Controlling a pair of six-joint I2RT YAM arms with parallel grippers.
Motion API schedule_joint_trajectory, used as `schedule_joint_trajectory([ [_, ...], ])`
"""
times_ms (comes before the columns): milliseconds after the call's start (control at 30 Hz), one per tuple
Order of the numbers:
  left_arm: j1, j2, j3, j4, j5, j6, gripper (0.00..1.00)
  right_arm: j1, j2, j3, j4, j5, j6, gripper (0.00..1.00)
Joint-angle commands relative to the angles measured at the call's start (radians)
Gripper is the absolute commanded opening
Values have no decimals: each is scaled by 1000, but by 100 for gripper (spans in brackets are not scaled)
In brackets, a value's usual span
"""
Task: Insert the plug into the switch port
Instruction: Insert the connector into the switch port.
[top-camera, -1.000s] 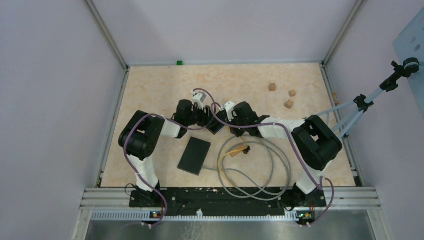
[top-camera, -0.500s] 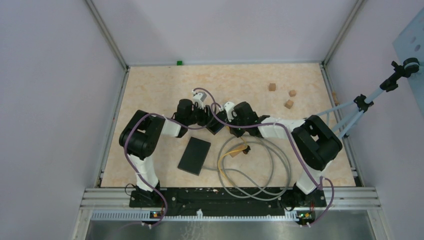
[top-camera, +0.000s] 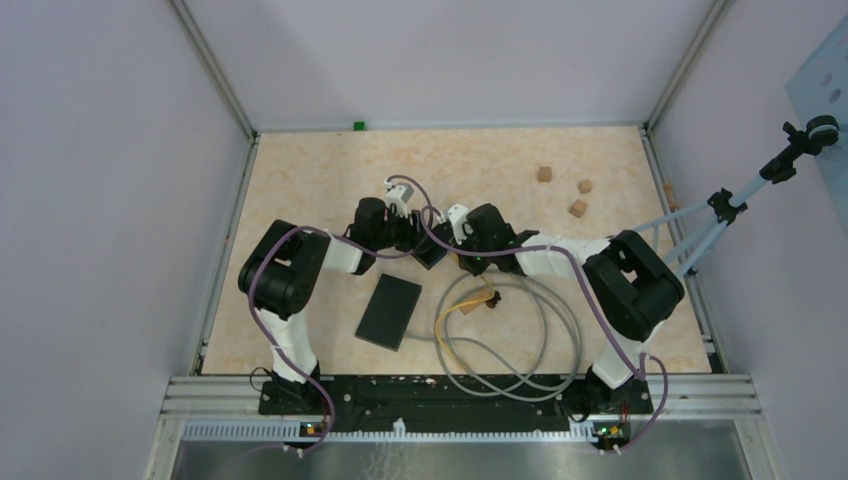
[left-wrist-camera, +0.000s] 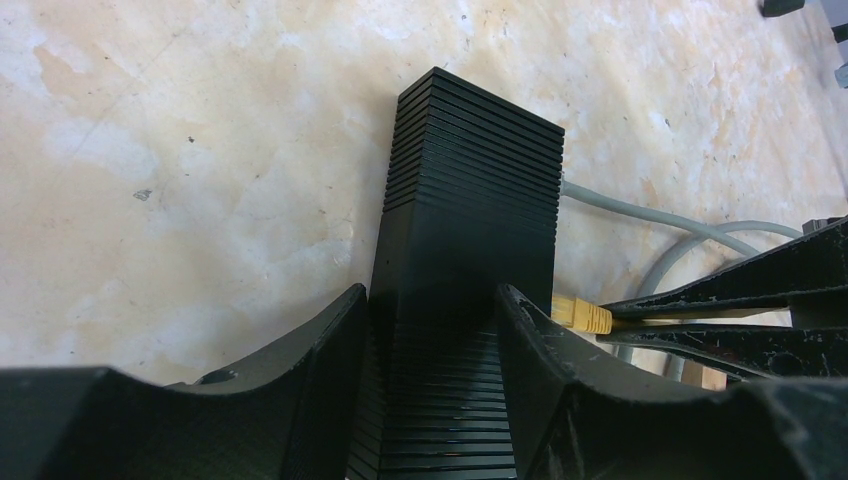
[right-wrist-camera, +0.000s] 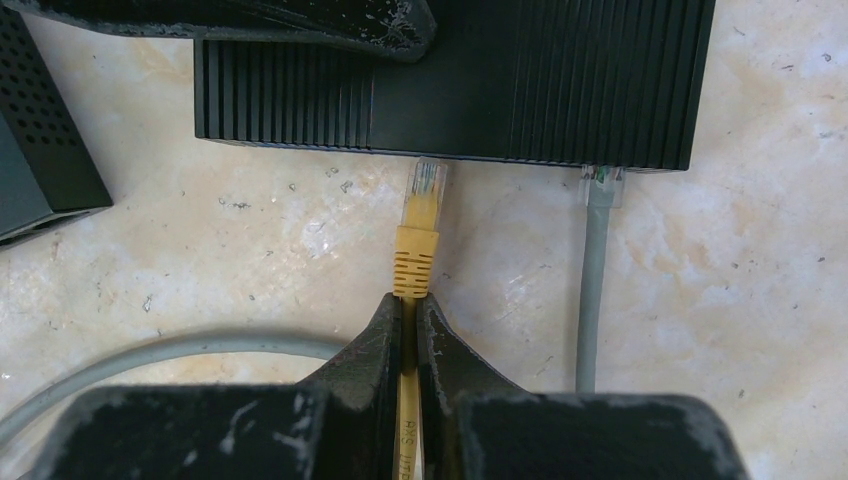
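- I see the left claw (left-wrist-camera: 430, 300) part open around the switch (left-wrist-camera: 470, 170).
- The right claw (right-wrist-camera: 408, 305) pinches the yellow cable (right-wrist-camera: 410, 440) just behind the plug (right-wrist-camera: 420, 200).
- The plug tip sits at the switch face.

The pale marbled table (top-camera: 300, 200) has a ribbed black switch (left-wrist-camera: 470, 200) on edge at its centre. A flat black box (top-camera: 389, 311) lies at 7 o'clock and loose grey cable (right-wrist-camera: 593, 290) coils at 5 o'clock. Three wooden cubes (top-camera: 577, 208) (well apart from the rest) sit at 2 o'clock, a green block (top-camera: 357, 125) at 11.

free: tabletop (right-wrist-camera: 250, 240) flanking plug (right-wrist-camera: 418, 235) | obstacles: switch (right-wrist-camera: 560, 80) ahead; grey cable (right-wrist-camera: 592, 290), black box (right-wrist-camera: 35, 160) on opposite sides
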Motion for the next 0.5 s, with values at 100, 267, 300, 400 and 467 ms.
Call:
schedule_joint_trajectory([
  [100, -4, 13, 16, -25, -13, 13, 56, 7, -18, 11, 40, -16, 7, 0],
  [267, -4, 17, 20, -28, -11, 14, 56, 5, -16, 23, 61, -33, 13, 0],
  [300, -4, 16, 20, -29, -11, 13, 57, 6, -18, 23, 67, -36, 14, 0],
  [400, -4, 21, 24, -33, -6, 13, 56, 5, -22, 20, 79, -55, 14, 0],
  [467, -3, 22, 27, -34, -3, 13, 56, 6, -23, 18, 88, -63, 17, 0],
])
